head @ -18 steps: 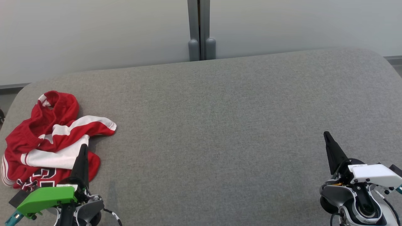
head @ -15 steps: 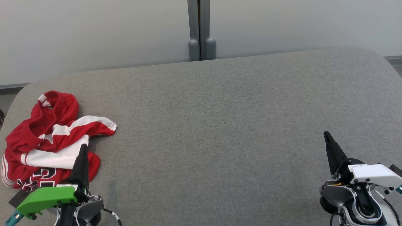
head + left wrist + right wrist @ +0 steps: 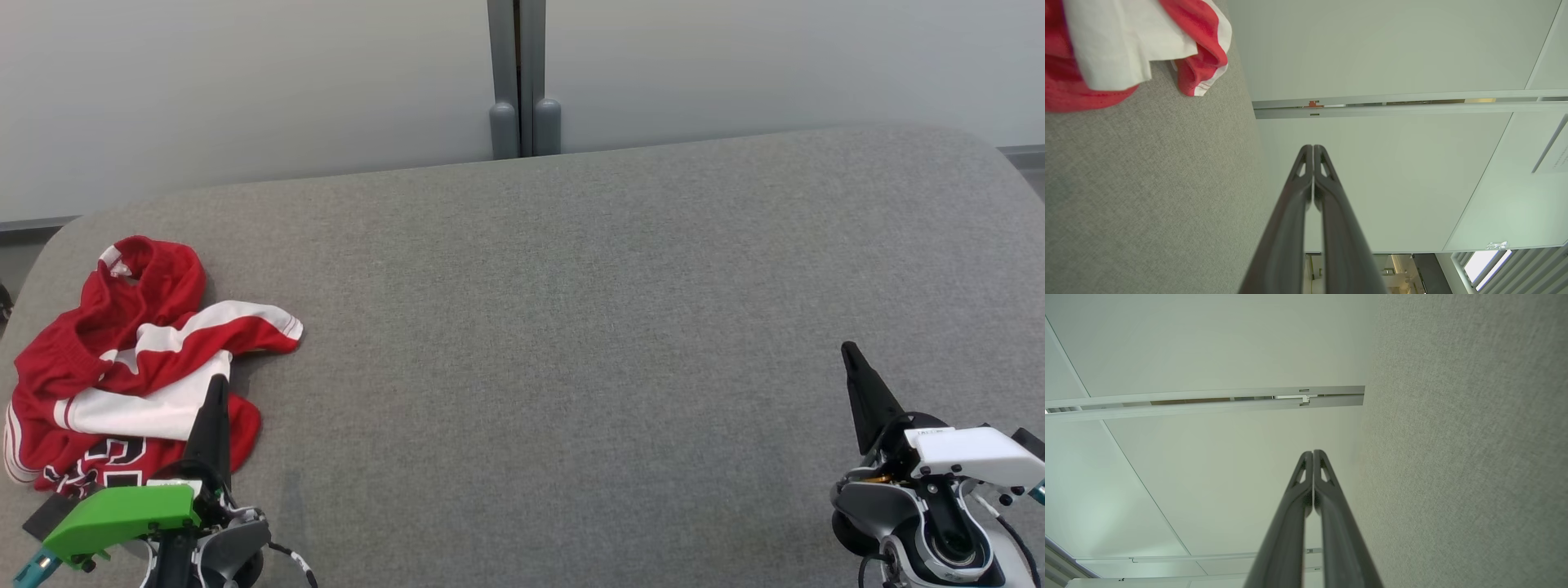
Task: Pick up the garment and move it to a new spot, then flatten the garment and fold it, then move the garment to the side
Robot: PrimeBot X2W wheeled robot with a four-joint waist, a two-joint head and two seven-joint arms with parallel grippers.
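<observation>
Red and white, the garment lies crumpled at the left end of the grey worktop. Nothing has shifted in the last half second: the heap keeps its shape and both arms stay parked. The left pincer is clenched on nothing; its tip overlaps the heap's near edge in the head view, but its wrist view shows it clear of the cloth. The right pincer, also clenched and empty, sits well apart at the right. The pickup seems not yet begun, and the left pincer must open first.
</observation>
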